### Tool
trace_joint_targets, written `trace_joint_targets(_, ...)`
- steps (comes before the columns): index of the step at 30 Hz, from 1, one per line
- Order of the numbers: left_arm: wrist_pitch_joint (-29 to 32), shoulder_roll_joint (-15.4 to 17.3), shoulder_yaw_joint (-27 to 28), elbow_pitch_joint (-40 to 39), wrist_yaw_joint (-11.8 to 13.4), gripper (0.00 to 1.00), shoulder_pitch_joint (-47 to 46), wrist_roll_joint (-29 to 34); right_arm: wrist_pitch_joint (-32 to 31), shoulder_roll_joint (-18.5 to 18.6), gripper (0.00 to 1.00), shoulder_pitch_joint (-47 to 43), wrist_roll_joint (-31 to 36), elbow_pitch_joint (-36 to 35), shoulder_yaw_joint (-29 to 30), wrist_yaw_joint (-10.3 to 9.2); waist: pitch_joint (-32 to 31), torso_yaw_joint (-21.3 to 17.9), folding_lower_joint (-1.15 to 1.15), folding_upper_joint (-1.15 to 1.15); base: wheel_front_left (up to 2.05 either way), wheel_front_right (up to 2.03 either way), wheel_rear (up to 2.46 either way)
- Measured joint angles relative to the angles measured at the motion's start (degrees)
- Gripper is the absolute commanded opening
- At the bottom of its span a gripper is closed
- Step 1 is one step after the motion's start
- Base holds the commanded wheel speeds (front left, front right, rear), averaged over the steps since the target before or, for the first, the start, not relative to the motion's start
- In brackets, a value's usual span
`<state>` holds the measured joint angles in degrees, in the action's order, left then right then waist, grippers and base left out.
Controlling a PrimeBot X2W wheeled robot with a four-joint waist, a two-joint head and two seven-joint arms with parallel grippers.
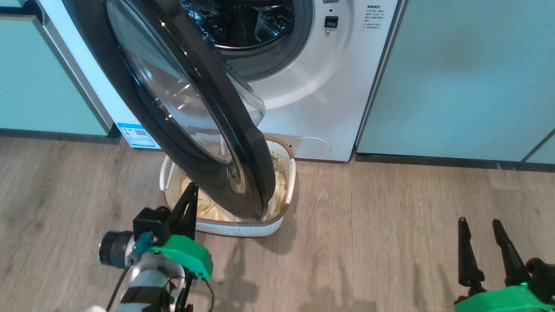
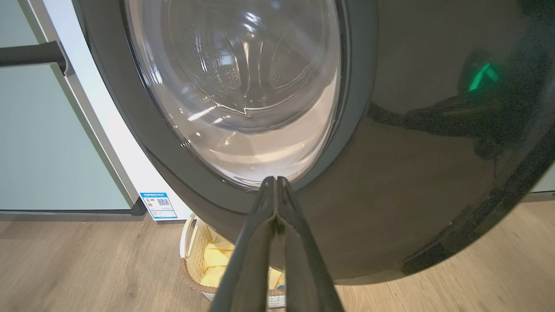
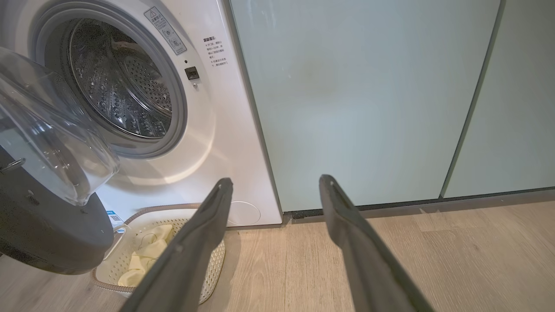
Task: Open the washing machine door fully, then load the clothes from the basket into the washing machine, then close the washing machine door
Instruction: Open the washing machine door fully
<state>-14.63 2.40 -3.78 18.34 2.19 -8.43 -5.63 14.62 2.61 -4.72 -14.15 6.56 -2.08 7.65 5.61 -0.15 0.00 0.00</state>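
1. Glossy black, round washing machine door [image 1: 182, 112] with a clear domed glass bowl at its centre: swung out from the machine front and standing at an angle. In the head view its lower edge hangs over the basket.
2. Big white front-loading washing machine [image 1: 316, 86]: the grey-ringed round mouth is uncovered and the perforated steel drum [image 3: 121, 86] shows inside. A small blue label [image 1: 138, 135] sits at the lower corner.
3. Small rectangular cream plastic basket [image 1: 260, 229] with perforated sides and a brown rim: standing on the wood-plank floor [image 1: 368, 242] just in front of the machine, partly beneath the open door.
4. Soft pale yellow clothes [image 1: 210, 210]: lying crumpled inside the basket (seen past the door's edge and, in part, through its glass).
5. Left gripper [image 2: 274, 182]: jaws pressed together with nothing between them. The tips lie in front of the lower rim of the glass on the door's outer face; whether they touch it cannot be told. In the head view this gripper stands at the basket's near left corner.
6. Right gripper [image 1: 479, 221]: jaws apart and empty, low over bare floor. It is well apart from the basket and points toward the pale green cabinet doors [image 1: 468, 73] beside the machine.
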Motion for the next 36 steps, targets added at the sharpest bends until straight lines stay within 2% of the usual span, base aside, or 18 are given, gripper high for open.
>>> trace_joint_targets(9, 0.0, 0.1, 1.9, -5.7, 1.2, 0.00, -0.5, 0.0, 0.0, 0.0, 1.00, 0.0, 0.0, 0.0, 0.1, 0.00, -0.6, 0.2, 0.00, 0.00, 0.00, 0.00, 0.00)
trace_joint_targets(14, 0.0, 0.2, 3.7, -15.9, 2.1, 0.00, -4.1, 0.7, 0.0, 0.0, 1.00, 0.0, 0.0, 0.0, 0.1, 0.00, -0.5, 0.3, 0.00, 0.00, 0.00, 0.00, 0.00)
trace_joint_targets(15, 0.0, 0.2, 4.0, -20.7, 2.5, 0.00, -5.7, 1.2, 0.0, 0.0, 1.00, 0.0, 0.0, 0.0, 0.1, 0.00, -0.5, 0.2, 0.00, 0.00, 0.00, 0.00, 0.00)
trace_joint_targets(21, -0.1, 0.2, 3.5, -33.8, 2.5, 0.00, -8.7, 2.2, 0.0, 0.0, 1.00, 0.0, 0.0, 0.0, 0.5, 0.00, -0.3, -0.3, 0.00, 0.00, 0.00, 0.00, 0.00)
trace_joint_targets(25, -0.3, 0.3, -0.5, -38.5, 0.2, 0.00, -9.7, 2.6, 0.0, 0.0, 1.00, 0.0, 0.1, 0.0, 0.6, 0.00, -0.3, -0.7, 0.00, 0.00, 0.00, 0.00, 0.00)
trace_joint_targets(29, -0.1, 0.2, -7.9, -38.3, -2.5, 0.00, -9.4, 1.5, 0.0, 0.0, 1.00, 0.0, 0.1, 0.0, 0.6, 0.00, -0.4, -0.9, 0.00, 0.00, 0.00, 0.00, 0.00)
trace_joint_targets(36, 7.7, 0.2, -17.6, -34.2, -4.6, 0.00, -8.1, -4.2, 0.0, -0.1, 1.00, 0.0, 0.1, 0.0, 0.5, 0.00, -0.1, -1.2, 0.00, 0.00, 0.00, 0.00, 0.00)
